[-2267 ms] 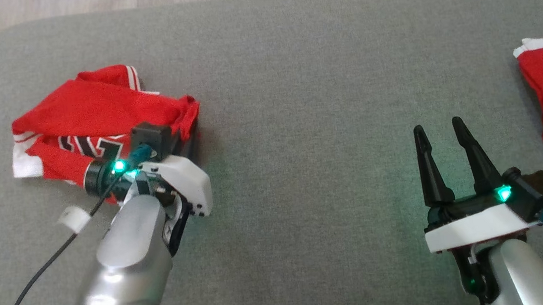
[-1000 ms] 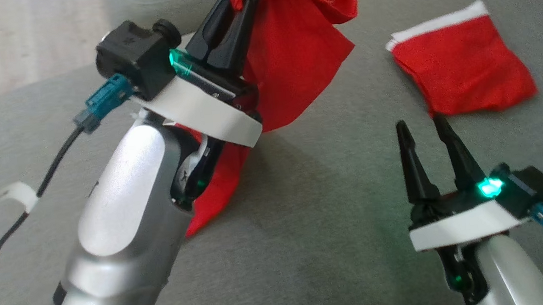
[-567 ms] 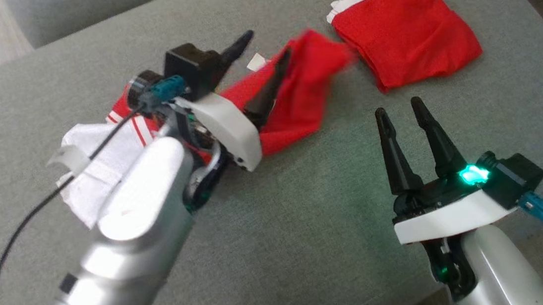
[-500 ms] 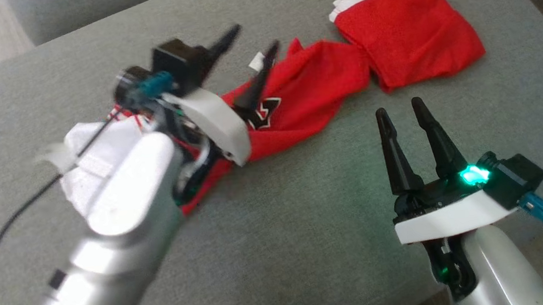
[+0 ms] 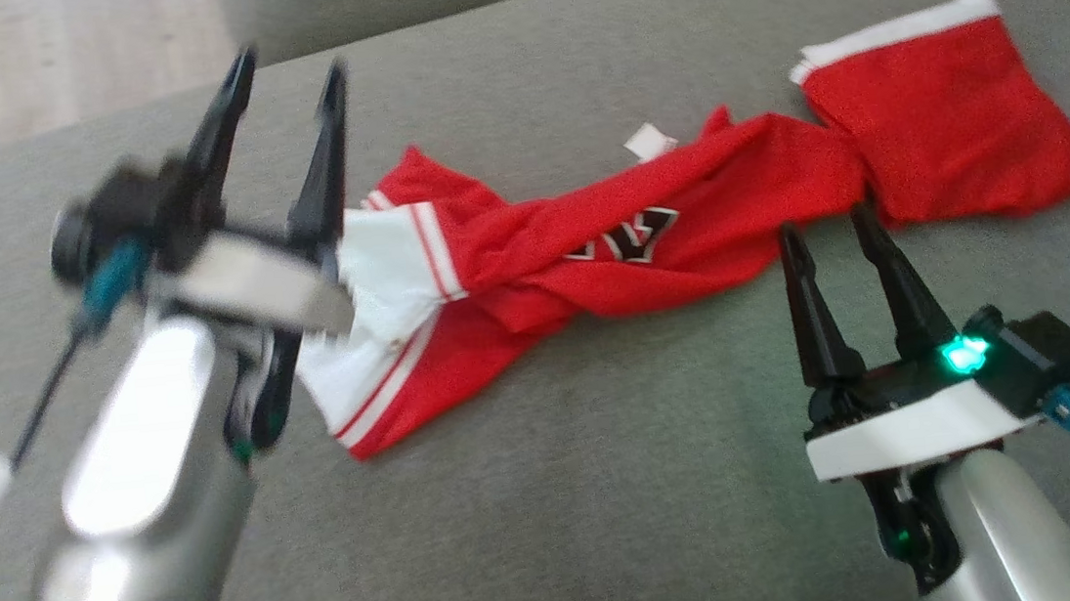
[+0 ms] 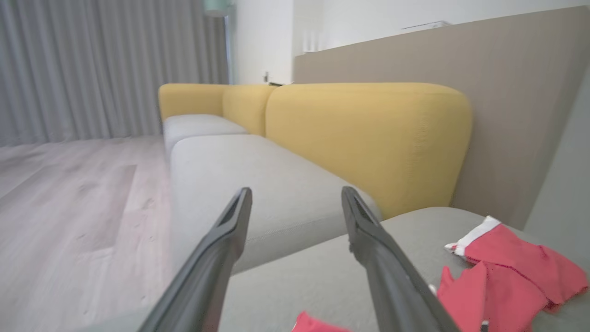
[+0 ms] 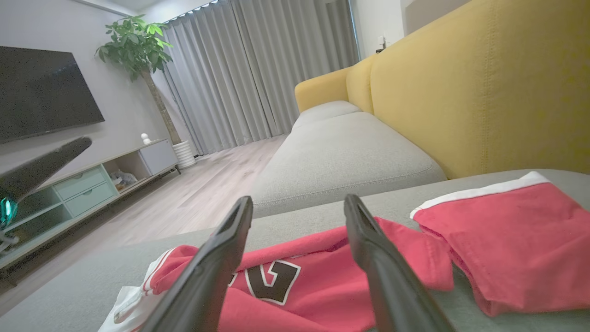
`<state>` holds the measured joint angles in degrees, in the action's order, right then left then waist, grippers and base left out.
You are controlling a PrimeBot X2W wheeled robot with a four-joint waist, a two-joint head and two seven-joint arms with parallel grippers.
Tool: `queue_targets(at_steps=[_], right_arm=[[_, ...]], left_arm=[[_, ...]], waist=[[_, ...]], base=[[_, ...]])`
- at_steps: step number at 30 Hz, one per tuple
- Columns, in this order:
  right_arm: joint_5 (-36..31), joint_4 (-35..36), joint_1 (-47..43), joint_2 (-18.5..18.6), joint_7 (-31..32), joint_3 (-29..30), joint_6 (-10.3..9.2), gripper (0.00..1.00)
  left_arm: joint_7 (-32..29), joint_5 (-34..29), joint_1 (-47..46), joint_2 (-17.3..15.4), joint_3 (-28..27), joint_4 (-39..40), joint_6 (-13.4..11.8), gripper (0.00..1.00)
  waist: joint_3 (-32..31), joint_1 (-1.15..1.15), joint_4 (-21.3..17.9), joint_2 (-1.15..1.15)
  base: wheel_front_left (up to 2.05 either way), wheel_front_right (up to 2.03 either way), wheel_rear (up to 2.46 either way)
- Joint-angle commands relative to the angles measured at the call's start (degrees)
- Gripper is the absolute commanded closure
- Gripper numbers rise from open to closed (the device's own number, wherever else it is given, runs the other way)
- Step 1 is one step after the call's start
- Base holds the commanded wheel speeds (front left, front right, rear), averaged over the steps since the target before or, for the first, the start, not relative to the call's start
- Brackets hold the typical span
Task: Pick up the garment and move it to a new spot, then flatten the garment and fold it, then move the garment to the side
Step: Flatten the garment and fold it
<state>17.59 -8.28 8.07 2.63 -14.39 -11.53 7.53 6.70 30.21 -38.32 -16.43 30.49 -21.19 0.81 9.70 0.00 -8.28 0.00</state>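
Observation:
The garment (image 5: 589, 246), a red jersey with white trim and black lettering, lies crumpled and stretched sideways on the grey cushion (image 5: 554, 495). My left gripper (image 5: 290, 61) hovers raised just left of its white end, open and empty, blurred by motion. My right gripper (image 5: 824, 222) is open too, its fingertips just short of the garment's right part, holding nothing. The right wrist view looks between that gripper's (image 7: 297, 199) fingers onto the lettering of the garment (image 7: 286, 276). In the left wrist view the open left gripper (image 6: 296, 191) points over the cushion, with red cloth of the garment (image 6: 479, 299) at the lower right.
A folded red cloth with a white band (image 5: 951, 133) lies at the right, touching the garment's right end. Behind the cushion stand another grey seat (image 7: 341, 157) and a yellow sofa back (image 7: 484, 92). Wooden floor (image 5: 31, 64) lies beyond the cushion's far left edge.
My left gripper has opened and let go of the garment, which dropped spread across the cushion. The left arm drew back to the left. The head camera shifted; the right gripper stayed open.

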Motion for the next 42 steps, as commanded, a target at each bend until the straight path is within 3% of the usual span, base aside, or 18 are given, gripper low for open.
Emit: queue_targets(at_steps=[1,6,14,22,31,36,42], right_arm=[[-0.37,1.48,0.02,0.25,-0.61,-0.90,-0.04,0.00],[-2.01,0.86,-1.95,0.25,-0.61,0.90,-0.04,0.00],[-3.55,0.42,-3.54,0.25,-0.61,1.58,-0.04,0.00],[-5.39,0.27,-3.00,0.25,-0.61,1.03,-0.04,0.00],[-17.39,-2.07,3.76,0.45,5.24,-6.43,-0.04,0.00],[-21.90,-8.34,10.38,5.09,10.48,-13.19,-0.04,0.00],[-22.07,-15.13,17.85,10.37,13.12,-21.03,-0.04,0.00]], left_arm=[[0.59,0.22,-0.40,-1.80,-2.22,1.99,-0.29,0.00],[4.44,2.19,11.34,-2.58,-4.14,5.34,-3.89,0.00],[7.20,5.10,24.95,0.28,-5.14,7.97,-6.98,0.00],[7.94,3.59,24.95,2.75,-4.07,8.07,-6.65,0.00],[8.17,2.23,22.71,4.71,-3.36,6.45,-5.75,0.00],[8.25,1.97,22.06,6.62,-3.27,4.99,-4.89,0.00],[8.28,1.20,21.64,8.42,-4.01,3.64,-3.72,0.00]], waist=[[-1.79,0.00,2.70,0.00],[-3.30,0.00,7.12,0.00],[-3.98,0.00,10.67,0.00],[-3.56,0.00,12.12,0.00],[-1.22,0.00,16.91,0.00],[0.13,0.00,21.24,0.00],[1.48,0.00,25.35,0.00]], base=[[0.00,0.00,0.00],[0.00,0.00,0.00],[0.00,0.00,0.00],[0.00,0.00,0.00],[0.00,0.00,0.00],[0.00,0.00,0.00],[0.00,0.00,0.00]])
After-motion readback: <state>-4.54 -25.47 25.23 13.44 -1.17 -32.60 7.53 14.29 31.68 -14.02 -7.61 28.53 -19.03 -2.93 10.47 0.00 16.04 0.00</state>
